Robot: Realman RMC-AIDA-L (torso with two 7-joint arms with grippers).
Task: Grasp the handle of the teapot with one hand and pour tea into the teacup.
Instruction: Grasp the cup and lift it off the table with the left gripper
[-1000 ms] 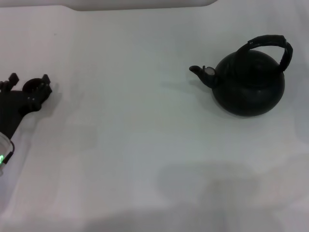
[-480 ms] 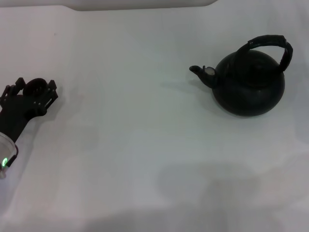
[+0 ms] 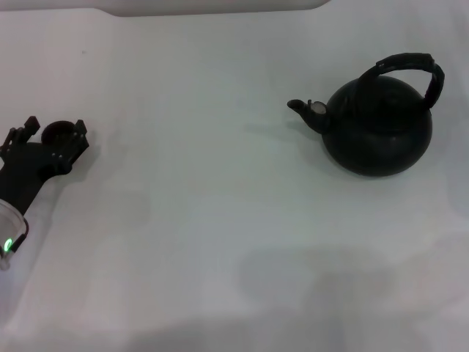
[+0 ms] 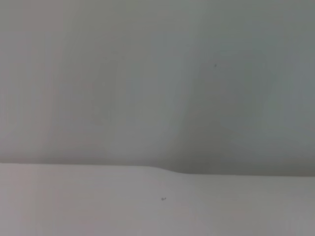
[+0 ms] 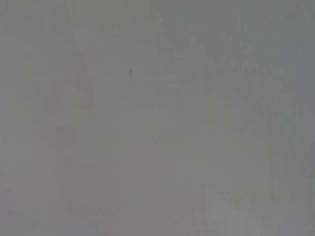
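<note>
The matte-black teapot [image 3: 377, 125] stands on the white table at the right, its spout [image 3: 299, 107] pointing left. Its ribbed black handle [image 3: 410, 67] arches upright over its top, and nothing touches it. At the far left my left gripper [image 3: 53, 129] is open around the tiny dark teacup [image 3: 56, 134], low over the table. A green light shows on that arm. My right gripper is out of view. Both wrist views show only bare pale surface.
The white table [image 3: 220, 205] runs wide and bare between the teacup and the teapot. The table's far edge [image 3: 220, 9] lies along the top. A dark shadow lies along the near edge.
My left gripper has moved a little right and toward me and is open around the teacup. The teapot has not moved.
</note>
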